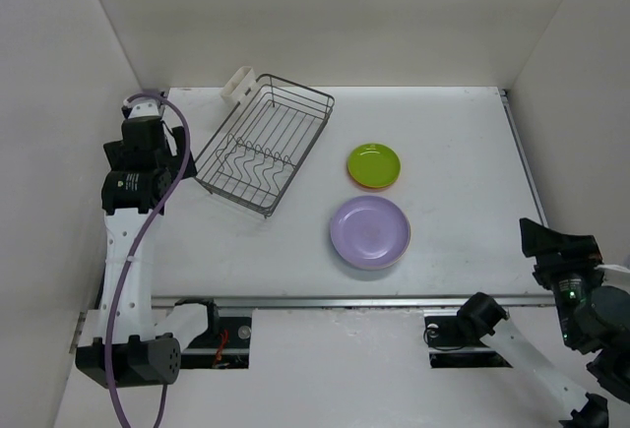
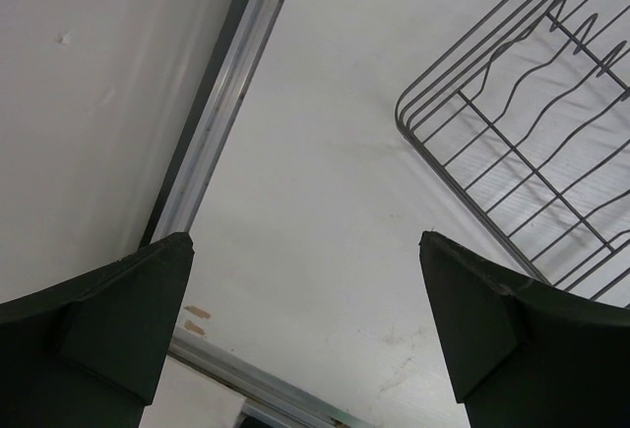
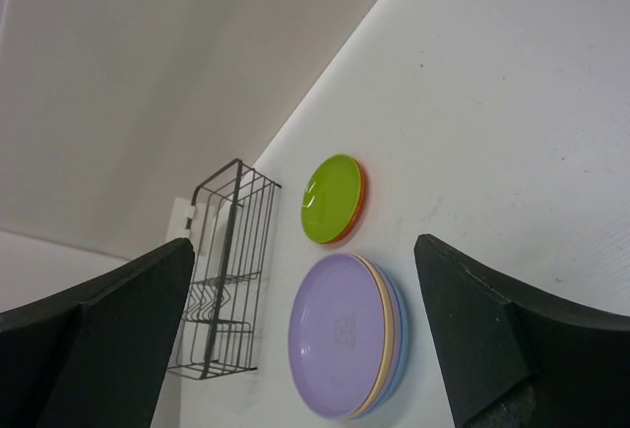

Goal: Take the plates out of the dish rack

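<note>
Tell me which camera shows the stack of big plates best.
The right wrist view: its slanted look reveals the lavender plate atop the cream plate and blue plate. The top view shows mainly the lavender plate. The left wrist view misses them.

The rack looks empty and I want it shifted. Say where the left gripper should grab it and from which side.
Probably the top rim wire on the long left wall of the dish rack, nearest the left gripper. Come down from above, one finger inside, one outside: the wire is thin, the basket is empty there, and the white caddy sits away at the far corner.
</note>
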